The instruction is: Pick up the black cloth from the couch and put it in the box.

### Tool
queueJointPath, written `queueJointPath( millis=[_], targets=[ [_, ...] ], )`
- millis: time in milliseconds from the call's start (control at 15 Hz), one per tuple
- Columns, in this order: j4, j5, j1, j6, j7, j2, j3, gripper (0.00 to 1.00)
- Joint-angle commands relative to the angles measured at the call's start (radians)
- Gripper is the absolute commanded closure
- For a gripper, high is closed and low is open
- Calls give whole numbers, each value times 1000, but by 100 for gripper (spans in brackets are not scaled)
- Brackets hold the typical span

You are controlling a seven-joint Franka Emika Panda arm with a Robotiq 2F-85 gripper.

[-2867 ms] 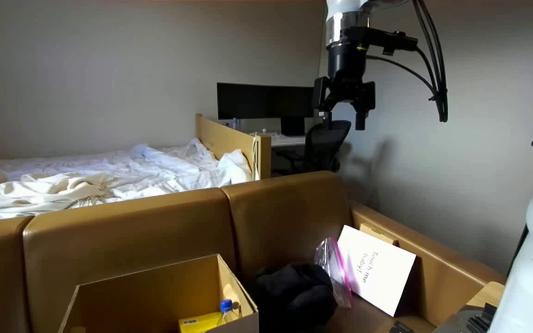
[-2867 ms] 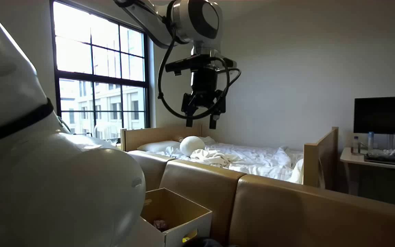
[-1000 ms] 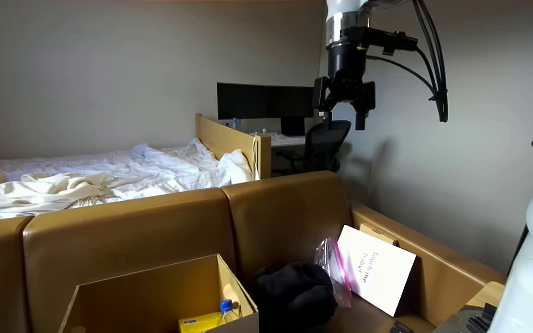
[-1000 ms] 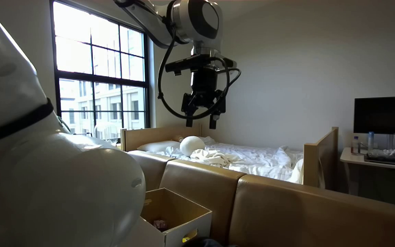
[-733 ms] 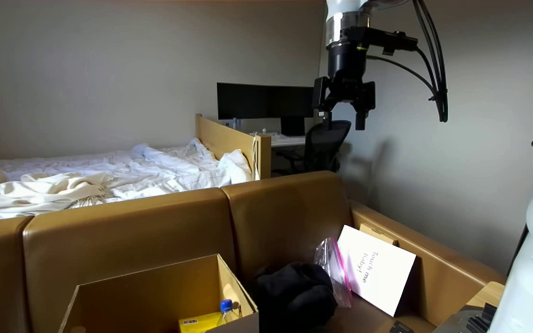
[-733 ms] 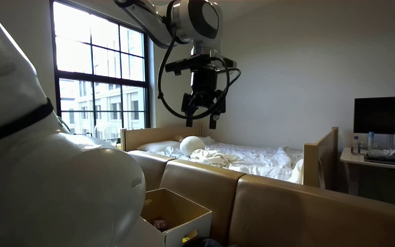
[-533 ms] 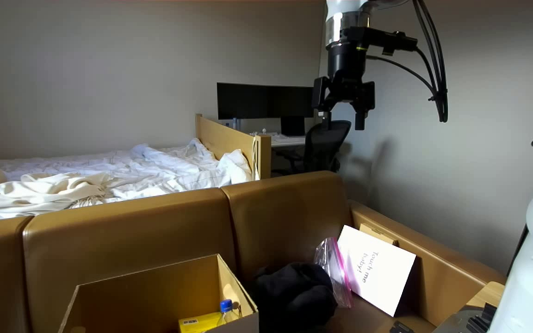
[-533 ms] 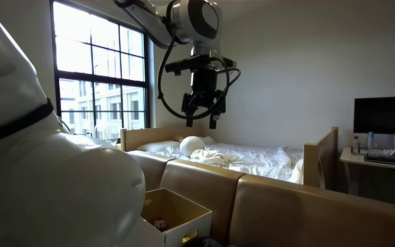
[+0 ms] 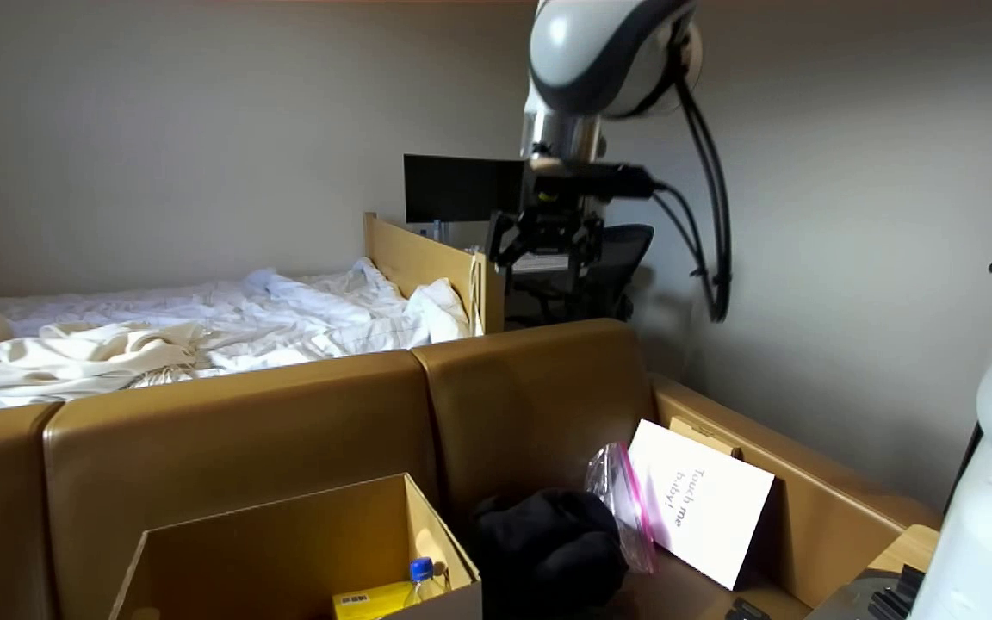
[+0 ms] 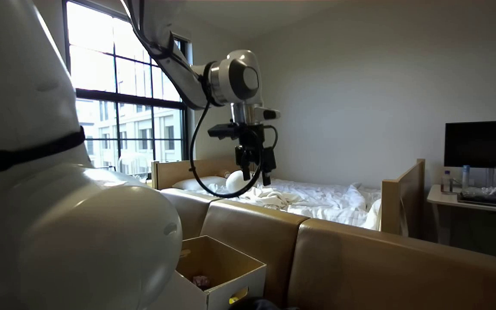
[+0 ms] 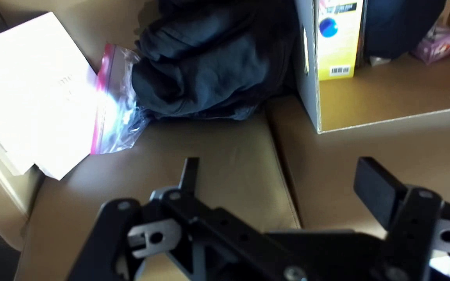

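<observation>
The black cloth [image 9: 548,547] lies bunched on the brown couch [image 9: 539,405], against the side of the box. In the wrist view the cloth [image 11: 209,70] is at the top middle. It barely shows at the bottom edge in an exterior view [image 10: 254,304]. The open cardboard box [image 9: 289,525] stands on the couch beside it; its wall also shows in the wrist view [image 11: 309,78] and in an exterior view [image 10: 237,282]. My gripper [image 9: 541,282] is open and empty, high above the couch; it also shows in an exterior view [image 10: 256,177] and the wrist view [image 11: 279,168].
A clear bag with a pink seal [image 11: 121,105] touches the cloth. A white card [image 9: 703,499] leans by the couch arm. The box holds a yellow package [image 11: 336,50], a blue-capped bottle [image 9: 421,573], a dark item [image 11: 399,27] and a small purple box [image 11: 438,43].
My arm has come down in both exterior views, and the gripper has shifted left in one of them. The gripper stays open. The cloth and the box have not moved.
</observation>
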Motion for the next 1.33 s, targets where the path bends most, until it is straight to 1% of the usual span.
queueJointPath(
  millis=[0,200,267,333,467,667,733,867,1000,1067,1133,1267],
  targets=[
    [27,-94,-55,128,212,210,16,0],
    [44,-131,-47,169,359,341,-41,0],
    [63,-104,-31,147,383,375,-63,0],
    [23,-100,-6,146,306,310,-76,0],
    [51,-97,-1,146,336,371,-100,0],
    [68,-96,3,146,346,387,-102,0],
    [74,-80,16,152,366,402,-98,0],
    [83,-73,45,210,468,465,-105,0],
    [103,-63,55,275,531,550,-131,0],
    [108,7,55,308,502,585,-135,0],
    [106,-3,66,366,558,614,-153,0],
    [119,84,68,491,554,706,-169,0]
  ],
)
